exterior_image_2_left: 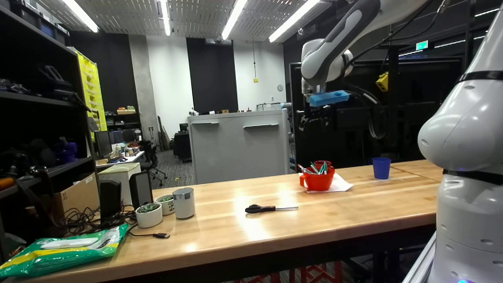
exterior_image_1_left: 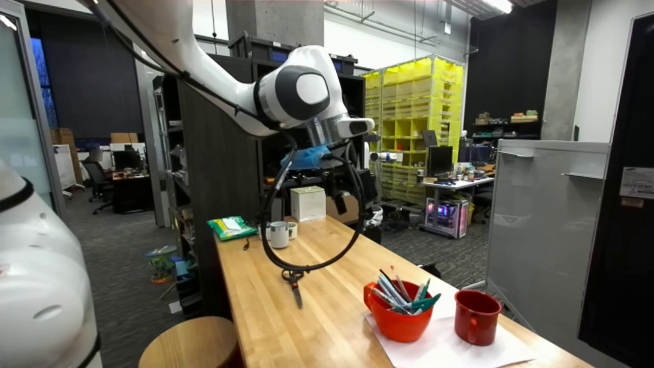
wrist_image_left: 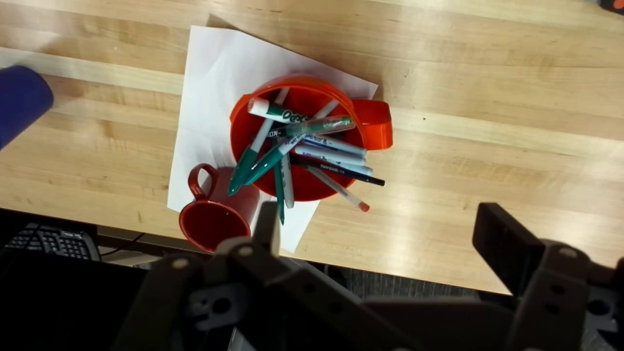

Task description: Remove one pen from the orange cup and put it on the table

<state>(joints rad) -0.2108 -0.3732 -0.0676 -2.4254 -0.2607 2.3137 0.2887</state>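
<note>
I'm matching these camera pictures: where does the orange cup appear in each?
In an exterior view: the orange cup, right of centre, near the bottom.
In an exterior view: the orange cup, right of centre, below mid-height.
Wrist view: the orange cup, near centre, slightly high.
Shared landmark: the white paper under it.

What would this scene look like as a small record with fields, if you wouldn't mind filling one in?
claw: open, above the table, holding nothing
orange cup: upright on white paper
cup contents: assorted pens and markers
red mug: beside the orange cup, apart
scissors: on the table
blue cup: on the table
</note>
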